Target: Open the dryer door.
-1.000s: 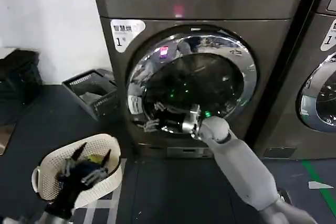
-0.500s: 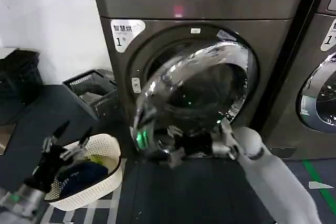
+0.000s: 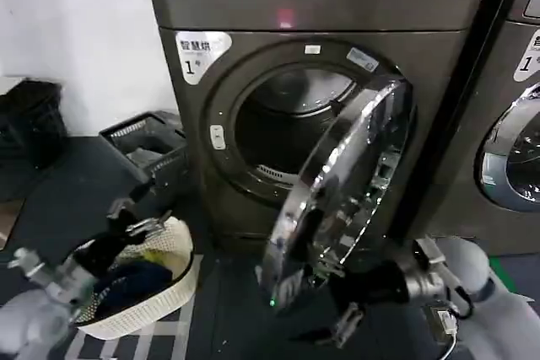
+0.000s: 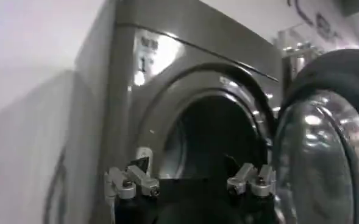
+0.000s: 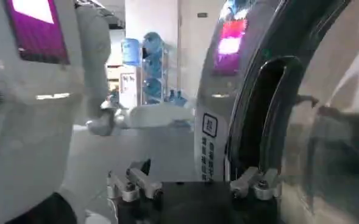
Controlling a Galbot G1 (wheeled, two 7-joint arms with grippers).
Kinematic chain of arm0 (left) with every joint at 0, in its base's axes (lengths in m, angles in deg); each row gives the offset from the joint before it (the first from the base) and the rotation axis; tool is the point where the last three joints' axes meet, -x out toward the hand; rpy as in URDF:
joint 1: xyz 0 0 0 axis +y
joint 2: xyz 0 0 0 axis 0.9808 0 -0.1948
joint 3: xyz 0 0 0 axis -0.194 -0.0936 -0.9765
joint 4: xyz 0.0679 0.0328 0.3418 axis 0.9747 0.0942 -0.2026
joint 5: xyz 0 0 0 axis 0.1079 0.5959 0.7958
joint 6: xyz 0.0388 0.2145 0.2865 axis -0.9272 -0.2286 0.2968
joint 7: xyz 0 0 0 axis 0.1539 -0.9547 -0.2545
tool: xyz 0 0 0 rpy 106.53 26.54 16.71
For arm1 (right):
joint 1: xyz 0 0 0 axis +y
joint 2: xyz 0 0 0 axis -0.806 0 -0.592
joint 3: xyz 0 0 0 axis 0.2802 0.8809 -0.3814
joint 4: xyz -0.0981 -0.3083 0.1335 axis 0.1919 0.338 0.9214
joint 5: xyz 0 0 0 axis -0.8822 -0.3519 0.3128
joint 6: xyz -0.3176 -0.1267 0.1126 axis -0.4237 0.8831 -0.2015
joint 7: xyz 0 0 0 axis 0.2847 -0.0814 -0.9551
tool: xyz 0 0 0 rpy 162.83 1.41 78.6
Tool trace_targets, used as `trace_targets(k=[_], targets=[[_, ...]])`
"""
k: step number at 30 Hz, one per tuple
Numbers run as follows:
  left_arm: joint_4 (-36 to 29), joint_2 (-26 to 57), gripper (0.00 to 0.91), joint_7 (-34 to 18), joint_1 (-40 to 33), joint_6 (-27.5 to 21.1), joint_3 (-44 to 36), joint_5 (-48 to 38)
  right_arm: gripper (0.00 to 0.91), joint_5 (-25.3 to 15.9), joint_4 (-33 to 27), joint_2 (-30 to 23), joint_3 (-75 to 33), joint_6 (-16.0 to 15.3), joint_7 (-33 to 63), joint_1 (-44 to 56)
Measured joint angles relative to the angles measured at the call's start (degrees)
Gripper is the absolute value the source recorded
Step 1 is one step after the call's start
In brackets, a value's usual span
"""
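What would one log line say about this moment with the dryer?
dryer door: swung partly open, drum visible | right gripper: open, below door's lower edge | left gripper: open, above laundry basket

Dark floor [image 3: 228, 309] carries everything. Grey dryer [image 3: 321, 6] stands on it, against the white wall. Second machine [image 3: 515, 124] just beside the dryer, on its right. White perforated laundry basket [image 3: 160, 288] sits left of the dryer's front, clothes inside. Dark crate [image 3: 148, 145] lies by the dryer's left side. Green strip [image 3: 498, 265] marks the floor before the second machine.
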Motion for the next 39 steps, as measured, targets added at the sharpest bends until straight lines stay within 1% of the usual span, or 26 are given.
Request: trace_targets(k=[2,5,8,13,16,19,20,22,27,30,34,39], targets=[[2.6,2.0,0.907,1.3,-3.3,0.8,-4.2,-2.3,0.907,0.3,-0.4,0.3,-1.8,0.8,0.3,1.2],[5.2,3.5,0.907,3.0,-7.5,1.4,-10.1,-4.1,0.907,0.6,-1.5,0.5,-4.5,1.0,0.6,2.8],[5.5,4.3,0.907,4.4,-11.1,1.5,-15.6,-4.7,0.907,1.5,-3.0,0.4,-7.6,1.0,0.9,4.2],[5.7,4.3,0.907,4.1,-16.7,1.5,-24.2,-4.1,0.907,2.7,-5.9,0.6,-14.9,1.7,0.9,7.4],[6.1,3.7,0.907,4.1,-19.9,1.6,-29.0,-3.8,0.907,2.5,-6.9,0.3,-20.2,2.1,1.8,10.1],[6.9,3.0,0.907,4.1,-23.2,1.7,-33.9,-3.7,0.907,1.2,-8.2,-0.8,-26.1,2.6,3.8,12.7],[7.1,2.7,0.907,4.1,-24.4,1.7,-35.6,-3.7,0.907,0.9,-8.6,-1.4,-28.3,3.4,5.1,13.5],[7.4,2.0,0.907,4.1,-26.7,1.7,-38.4,-3.8,0.907,0.8,-9.5,-2.6,-32.2,3.9,7.7,14.9],[7.6,0.5,0.907,4.0,-31.5,1.9,-44.5,-4.0,0.907,-1.9,-10.5,-5.8,-41.9,6.8,16.5,18.6],[7.1,-0.2,0.907,4.0,-33.1,1.9,-47.1,-4.3,0.907,-4.4,-10.5,-7.7,-47.7,7.2,22.0,20.6],[6.3,-0.7,0.907,4.0,-34.8,1.9,-50.2,-4.0,0.907,-6.9,-9.8,-9.7,-54.7,6.8,31.7,22.2],[4.8,-1.2,0.907,1.7,-36.1,2.1,-53.2,-3.4,0.907,-7.3,-8.1,-12.2,-61.6,6.6,42.9,23.8]])
